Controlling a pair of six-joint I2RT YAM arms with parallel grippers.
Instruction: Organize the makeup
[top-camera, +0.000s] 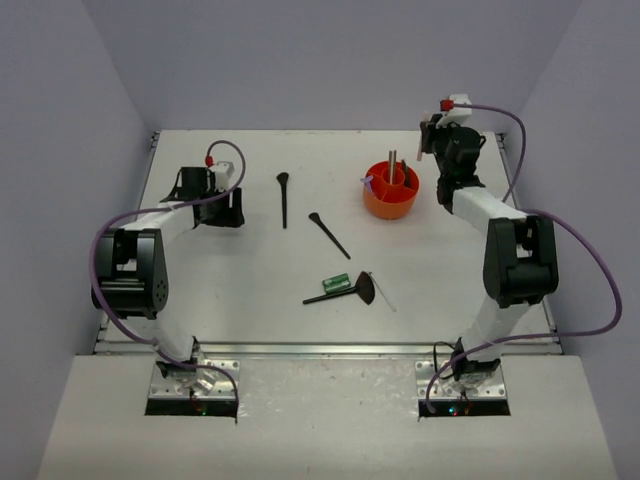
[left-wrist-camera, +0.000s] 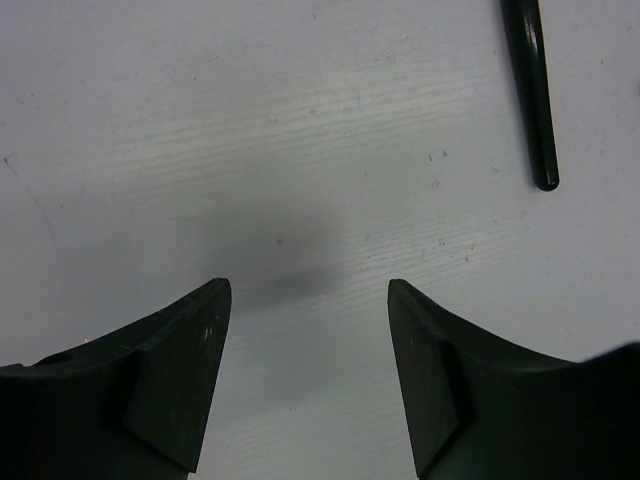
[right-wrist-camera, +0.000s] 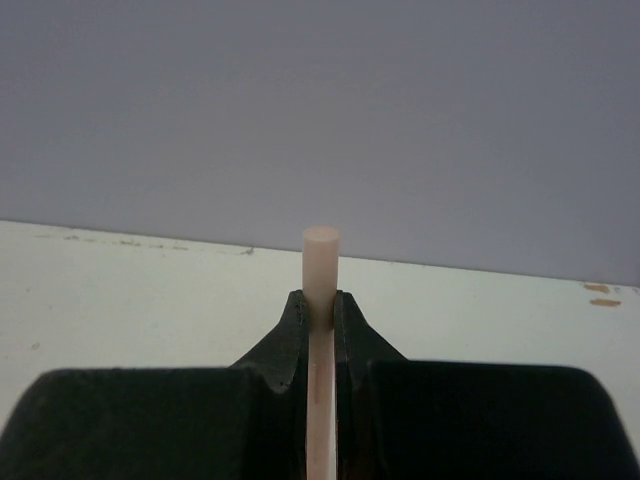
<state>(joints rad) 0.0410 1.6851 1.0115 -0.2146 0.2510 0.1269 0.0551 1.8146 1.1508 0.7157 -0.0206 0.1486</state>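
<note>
Currently, left of the orange cup (top-camera: 390, 203) lie two slim black brushes (top-camera: 283, 198), one fan brush (top-camera: 366, 288) and one green tube (top-camera: 335, 282) (all loose). The right gripper (right-wrist-camera: 320, 300), beside the cup, pinches one pale stick (right-wrist-camera: 320, 262); the left gripper (left-wrist-camera: 308, 300) is spread.

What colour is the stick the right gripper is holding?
The stick is pale pinkish cream; clearest in the right wrist view.

The compartmented cup (top-camera: 390, 195) is placed right of centre on the table (top-camera: 200, 300), slim items (top-camera: 393, 165) stood in it. A short brush (top-camera: 329, 234) is laid to its left, a long brush (top-camera: 283, 198) further left. Nearer the arms, a small tube (top-camera: 334, 283) is laid just behind a fan-headed brush (top-camera: 345, 292). A stick (right-wrist-camera: 320, 255) is clamped in the right gripper (right-wrist-camera: 320, 305), right of the cup.
</note>
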